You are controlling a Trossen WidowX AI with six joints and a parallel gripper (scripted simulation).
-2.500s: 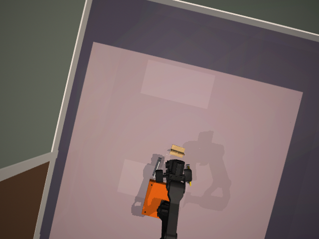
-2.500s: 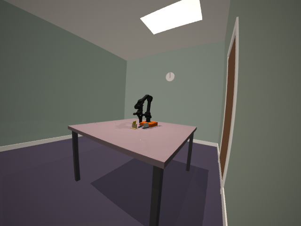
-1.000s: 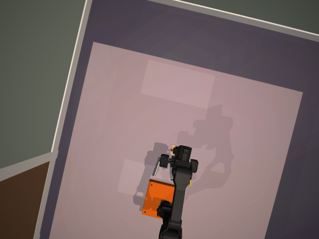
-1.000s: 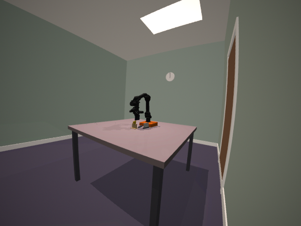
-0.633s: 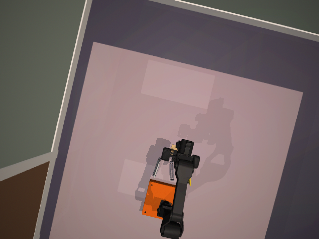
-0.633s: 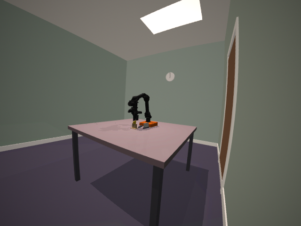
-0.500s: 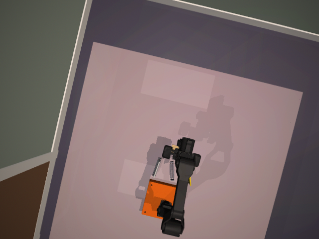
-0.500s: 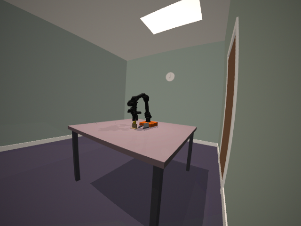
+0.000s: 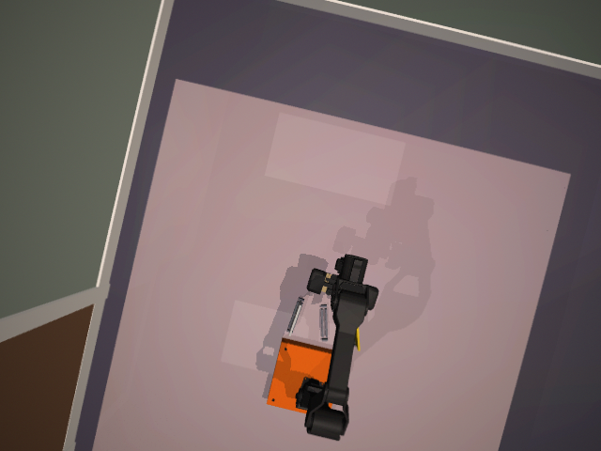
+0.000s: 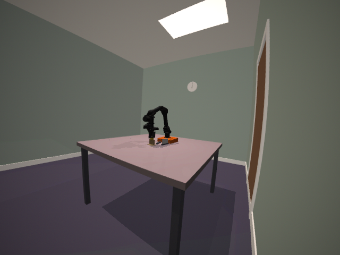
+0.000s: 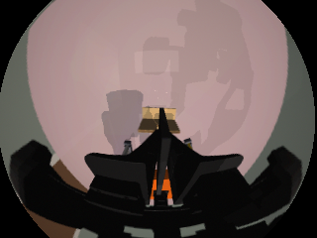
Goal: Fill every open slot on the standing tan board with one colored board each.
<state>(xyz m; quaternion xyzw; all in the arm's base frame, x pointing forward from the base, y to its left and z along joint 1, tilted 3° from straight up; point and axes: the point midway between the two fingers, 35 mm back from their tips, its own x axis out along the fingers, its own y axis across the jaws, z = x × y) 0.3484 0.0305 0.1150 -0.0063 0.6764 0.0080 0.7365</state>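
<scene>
Tabletop: pink, broad (image 9: 208,233) (image 10: 153,158) (image 11: 74,74), spreading beneath and beyond the jaws.
Robot arm: black (image 9: 344,359) (image 10: 160,108), arched outward from its base so that the jaws point down.
Robot base: orange (image 9: 274,388) (image 10: 172,140) (image 11: 166,182), behind the jaws, probably the arm's steady footing.
Jaws: black (image 9: 342,287) (image 10: 151,136) (image 11: 161,113), clenched on a thin board, seemingly kept narrow to grip its faces; the board's colour and notch cannot be made out.
Tan slotted board: standing (image 9: 324,289) (image 10: 151,142) (image 11: 149,125), directly below the jaws or nearly so, partly hidden by them. It presumably stands upright so its slots can take boards from above; whether the held board touches it cannot be told.
Gray board: upright (image 9: 294,316) (image 10: 164,141), to one side of the jaws and nearer the base, its edge up, likely for easy pinching.
Yellow board: a sliver (image 9: 358,339), on the opposite side, also nearer the base, probably waiting its turn.
Middle holder: slim, gray (image 9: 323,322), between those boards, with no board in it; likely where the held one stood.
Next need: notch over slot, then a straight push; a slight twist could jam it.
</scene>
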